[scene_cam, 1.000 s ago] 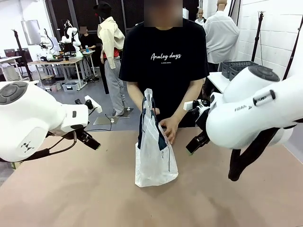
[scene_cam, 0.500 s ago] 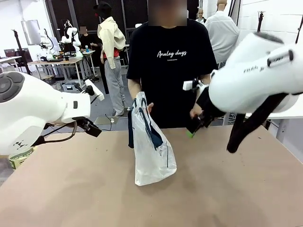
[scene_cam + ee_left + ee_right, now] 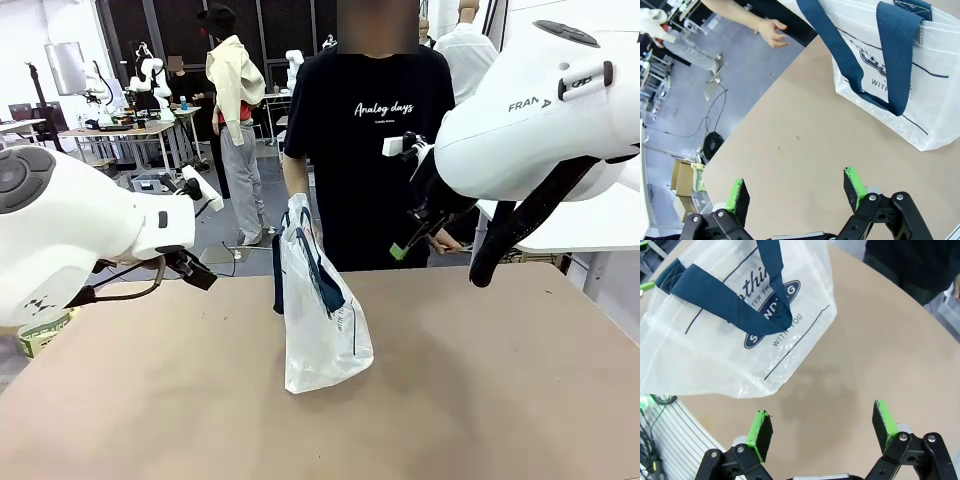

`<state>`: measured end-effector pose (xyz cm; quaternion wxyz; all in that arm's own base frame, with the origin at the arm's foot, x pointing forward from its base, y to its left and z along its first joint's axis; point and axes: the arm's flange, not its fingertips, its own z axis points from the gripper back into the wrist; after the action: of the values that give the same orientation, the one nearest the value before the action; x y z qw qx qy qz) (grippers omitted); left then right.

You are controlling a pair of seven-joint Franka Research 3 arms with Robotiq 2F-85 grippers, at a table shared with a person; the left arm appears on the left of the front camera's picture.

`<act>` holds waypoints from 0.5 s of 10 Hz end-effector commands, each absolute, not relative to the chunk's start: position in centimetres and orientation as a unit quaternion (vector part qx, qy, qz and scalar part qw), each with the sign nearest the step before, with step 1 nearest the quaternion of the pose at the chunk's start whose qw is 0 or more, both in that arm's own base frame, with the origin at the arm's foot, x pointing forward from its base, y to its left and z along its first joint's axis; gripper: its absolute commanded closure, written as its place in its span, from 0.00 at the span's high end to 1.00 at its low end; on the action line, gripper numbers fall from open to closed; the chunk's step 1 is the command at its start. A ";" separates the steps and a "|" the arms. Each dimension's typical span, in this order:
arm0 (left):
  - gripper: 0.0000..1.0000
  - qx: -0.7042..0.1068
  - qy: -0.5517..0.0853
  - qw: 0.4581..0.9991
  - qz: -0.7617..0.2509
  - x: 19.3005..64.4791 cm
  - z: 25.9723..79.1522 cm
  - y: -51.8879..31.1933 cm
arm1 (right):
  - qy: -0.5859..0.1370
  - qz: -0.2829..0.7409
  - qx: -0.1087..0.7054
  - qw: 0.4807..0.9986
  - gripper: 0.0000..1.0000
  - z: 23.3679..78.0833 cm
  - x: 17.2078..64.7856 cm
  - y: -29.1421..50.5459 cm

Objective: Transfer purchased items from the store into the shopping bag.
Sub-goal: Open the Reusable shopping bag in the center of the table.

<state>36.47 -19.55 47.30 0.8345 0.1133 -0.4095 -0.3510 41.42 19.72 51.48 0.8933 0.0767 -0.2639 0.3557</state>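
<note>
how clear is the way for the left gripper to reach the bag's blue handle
Probably clear: the left gripper is open, only bare table lies between it and the bag, and a blue handle hangs down the side facing it.

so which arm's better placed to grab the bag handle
Probably the left. The left gripper is open and low, about level with the shopping bag, and a navy handle hangs down the bag's edge on that side. The right gripper is open too but sits off to the right of the bag.
</note>
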 end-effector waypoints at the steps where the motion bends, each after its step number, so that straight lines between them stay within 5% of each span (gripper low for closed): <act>1: 1.00 0.114 -0.418 0.828 -0.356 36.9 47.3 -19.3 | -0.257 0.352 0.088 0.896 1.00 51.5 41.1 19.7; 5: 1.00 0.113 -0.410 0.834 -0.350 36.5 47.3 -19.5 | -0.261 0.357 0.077 0.893 1.00 51.5 41.2 20.0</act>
<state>36.51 -19.50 47.31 0.8344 0.1131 -0.4102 -0.3504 41.23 19.99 51.46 0.8932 0.0765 -0.2615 0.3577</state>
